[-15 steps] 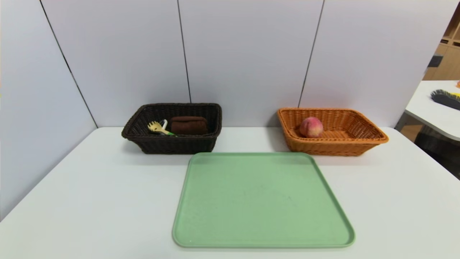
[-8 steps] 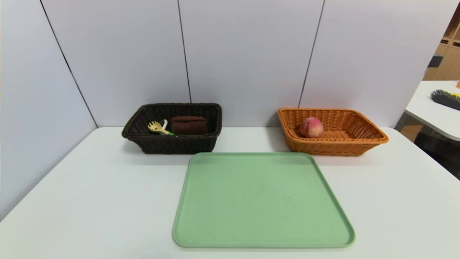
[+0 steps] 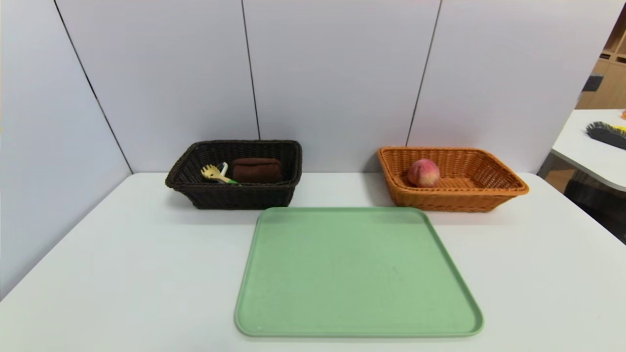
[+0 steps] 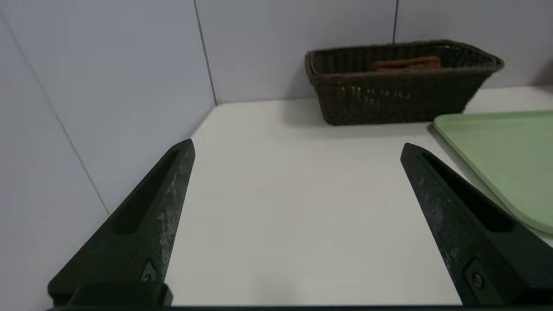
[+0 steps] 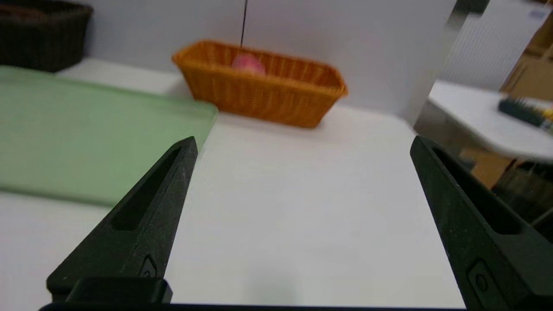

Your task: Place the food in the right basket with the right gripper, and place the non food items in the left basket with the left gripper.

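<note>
Dark brown wicker is forming the left basket (image 3: 239,198), which is standing left of centre in the head view, above the frame's middle, close to the pale panelled wall (image 3: 337,73). Inside it, from left to right, a fork (image 3: 212,173) is lying aslant with its yellow head toward the basket's left side and its green handle reaching the front rim; a white piece of the peeler (image 3: 224,168) is showing just behind the fork — the rest is too hidden to tell — and a rolled brown towel (image 3: 257,171) is resting beside them, toward the right. The left gripper (image 4: 298,149) is hovering over the white table (image 3: 122,274), on the left side, its two fingers spreading wide apart and holding nothing. Across the middle and lower part of the head view, a green tray (image 3: 357,274) is lying flat, in front of and between the two baskets. Right of centre, above the middle, the orange-tan right basket (image 3: 450,200) is standing near the wall, and the peach (image 3: 424,173) is sitting in its left part. The right gripper (image 5: 304,144) is hovering over the table's right side — its fingers also spreading wide, gripping nothing. At the far right edge, a dark-bristled brush (image 3: 606,134) is lying on another white table (image 3: 587,154).
</note>
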Controlling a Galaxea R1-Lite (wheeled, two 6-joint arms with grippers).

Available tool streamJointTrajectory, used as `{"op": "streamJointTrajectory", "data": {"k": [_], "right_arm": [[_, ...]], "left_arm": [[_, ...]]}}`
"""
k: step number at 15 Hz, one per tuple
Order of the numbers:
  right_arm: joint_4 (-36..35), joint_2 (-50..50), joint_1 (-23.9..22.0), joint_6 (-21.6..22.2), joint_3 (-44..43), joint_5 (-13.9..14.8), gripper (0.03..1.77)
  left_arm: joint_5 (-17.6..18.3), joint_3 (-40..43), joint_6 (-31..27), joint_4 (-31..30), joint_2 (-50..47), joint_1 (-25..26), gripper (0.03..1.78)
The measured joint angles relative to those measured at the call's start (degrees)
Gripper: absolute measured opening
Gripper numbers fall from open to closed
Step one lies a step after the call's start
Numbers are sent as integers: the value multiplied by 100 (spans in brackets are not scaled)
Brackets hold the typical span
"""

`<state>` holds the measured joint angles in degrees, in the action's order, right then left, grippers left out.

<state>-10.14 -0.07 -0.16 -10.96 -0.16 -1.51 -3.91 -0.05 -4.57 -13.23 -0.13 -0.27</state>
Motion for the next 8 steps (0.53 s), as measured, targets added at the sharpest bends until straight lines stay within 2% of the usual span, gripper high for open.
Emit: {"op": "streamJointTrajectory", "data": {"k": [2, 3, 4, 8], "right_arm": [[861, 0, 0, 361, 11, 17, 170], [1017, 0, 5, 558, 11, 37, 170], [1036, 0, 5, 636, 13, 48, 170], [1035, 0, 5, 824, 16, 105, 170]], "left_arm": [[329, 2, 373, 469, 0, 0, 169], [373, 2, 408, 745, 0, 0, 169], [384, 5, 402, 942, 0, 0, 169], [399, 5, 441, 907, 0, 0, 169]]}}
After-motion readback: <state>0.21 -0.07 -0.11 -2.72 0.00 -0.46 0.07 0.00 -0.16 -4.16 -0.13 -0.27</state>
